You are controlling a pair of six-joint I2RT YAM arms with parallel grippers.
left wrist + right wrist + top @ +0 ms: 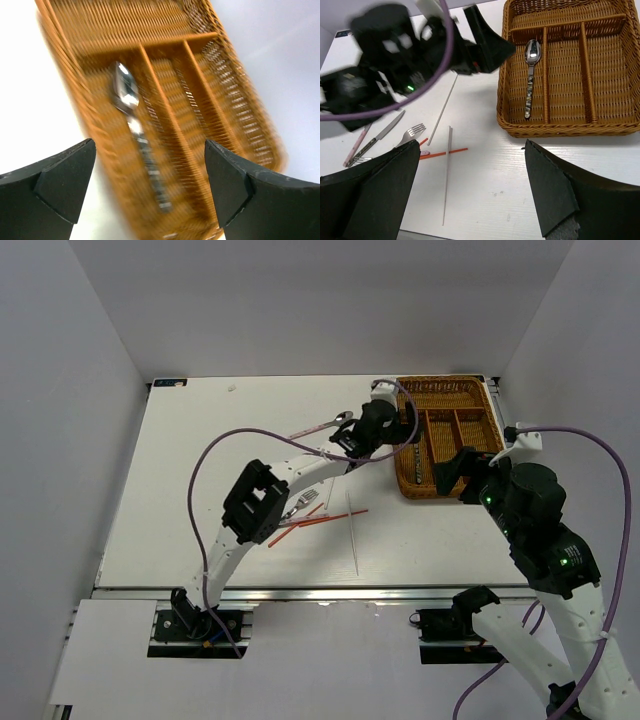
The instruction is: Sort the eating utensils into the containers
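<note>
Tabletop is plain white, grey walls all round; brown woven wicker tray far right, silver spoon in its leftmost long slot; left gripper and right gripper both wide open, empty.

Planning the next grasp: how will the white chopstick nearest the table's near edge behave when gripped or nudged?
The white chopstick looks thin and straight, so it is probably stiff and very light. Lying flat on the smooth table, it may slide or roll when nudged, and a pinch could easily slip off so slim a rod.
</note>
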